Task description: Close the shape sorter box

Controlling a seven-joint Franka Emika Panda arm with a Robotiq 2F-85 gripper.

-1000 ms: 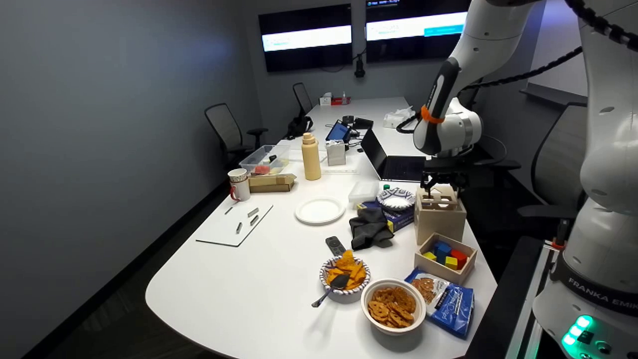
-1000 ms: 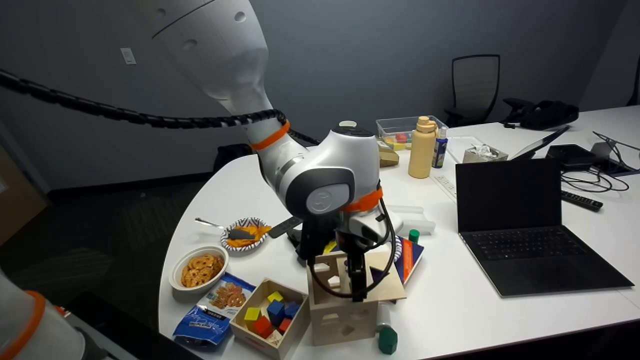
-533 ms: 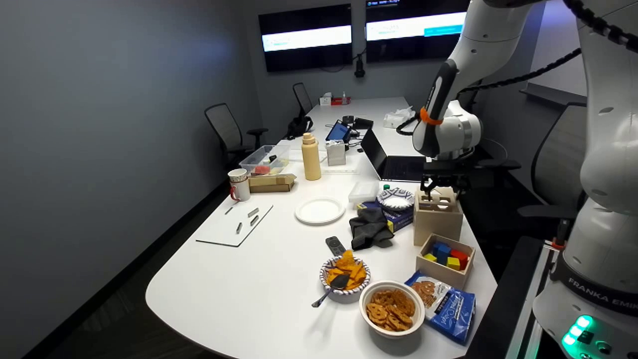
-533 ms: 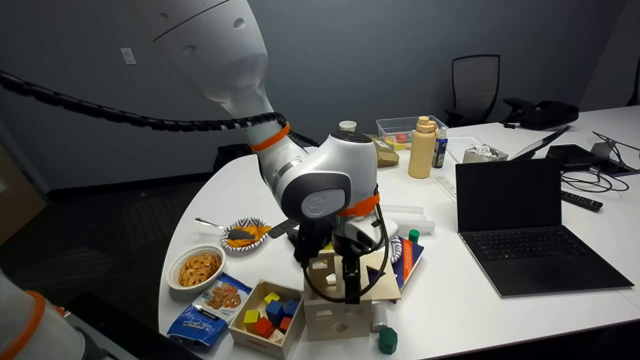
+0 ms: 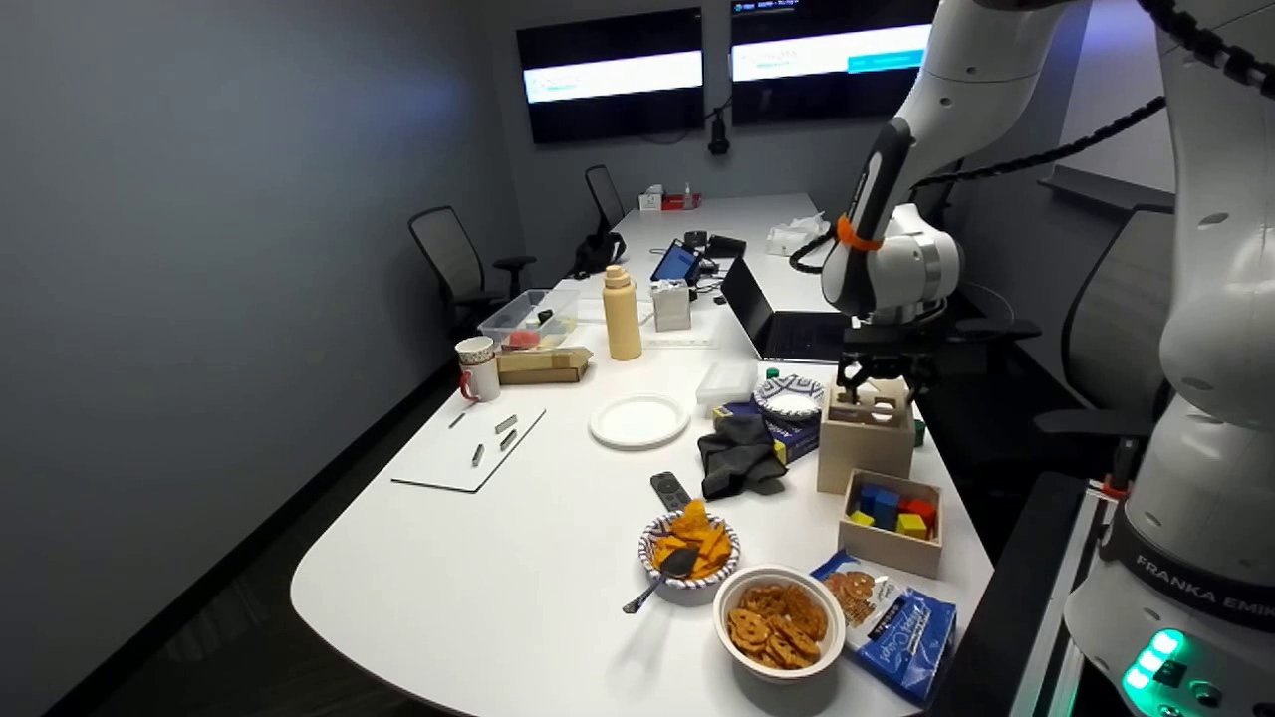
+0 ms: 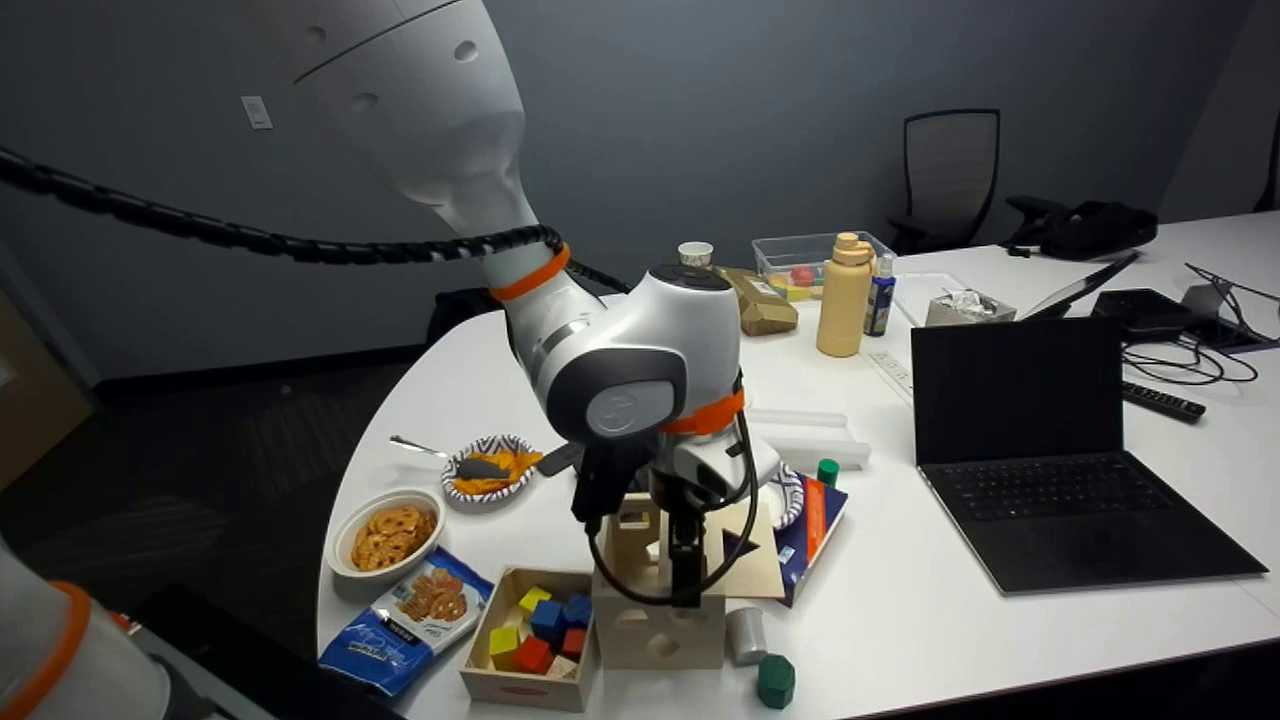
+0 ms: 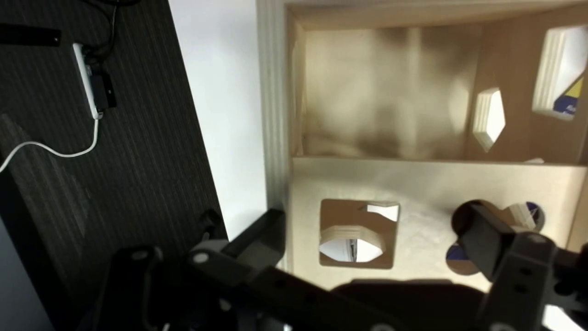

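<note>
The shape sorter box (image 5: 865,456) is a pale tan wooden cube with shape-holes; it also stands in an exterior view (image 6: 660,640). Its lid (image 6: 755,570) is slid partly off and sticks out past one side. In the wrist view the lid (image 7: 422,193) covers the lower part, and the box wall (image 7: 275,115) frames the open interior above. My gripper (image 7: 376,239) is open, with its fingers wide apart. One finger is beyond the box's outer edge. The other is at or in a lobed hole of the lid. The gripper is over the box in both exterior views (image 5: 885,376) (image 6: 687,575).
A wooden tray of coloured blocks (image 6: 520,690) touches or nearly touches the box. A blue snack bag (image 5: 901,632) and a pretzel bowl (image 5: 732,642) stand beyond it. A blue book (image 6: 815,540), a grey cylinder (image 6: 747,636), a green block (image 6: 776,682) and a laptop (image 6: 1020,400) are nearby.
The gripper and box have shifted together toward the tray. The tray has turned slightly, and the snack bag and pretzel bowl have been pushed along. The lid still sticks out.
</note>
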